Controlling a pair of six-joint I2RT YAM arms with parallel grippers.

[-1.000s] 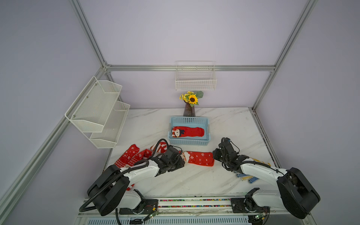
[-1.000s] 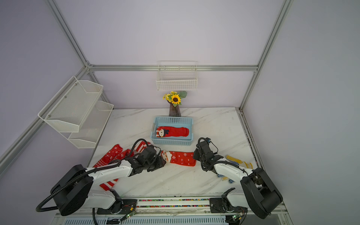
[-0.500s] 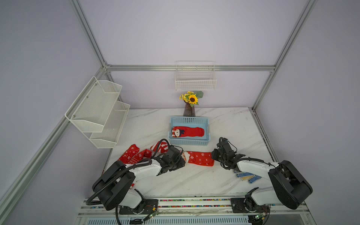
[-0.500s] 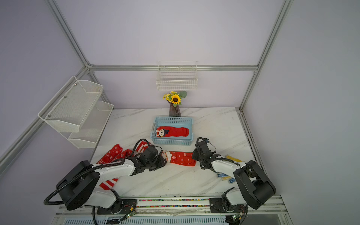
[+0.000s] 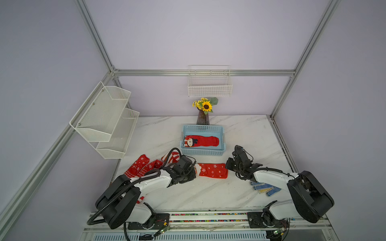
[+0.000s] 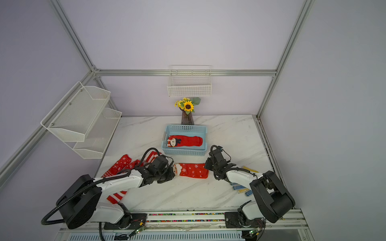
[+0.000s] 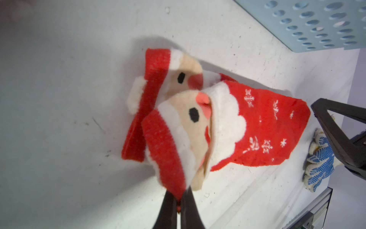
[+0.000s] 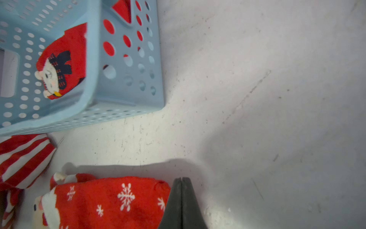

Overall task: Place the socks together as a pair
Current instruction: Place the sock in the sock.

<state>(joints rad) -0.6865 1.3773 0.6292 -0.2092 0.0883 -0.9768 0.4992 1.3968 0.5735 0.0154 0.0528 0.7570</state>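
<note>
As left gripper (image 7: 179, 198) pinches the cuff, red snowflaked Santa socks (image 7: 257, 123) stacked, right gripper (image 8: 181, 179) closed beside toe.

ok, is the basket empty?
No, a red sock lies flat inside the basket.
</note>
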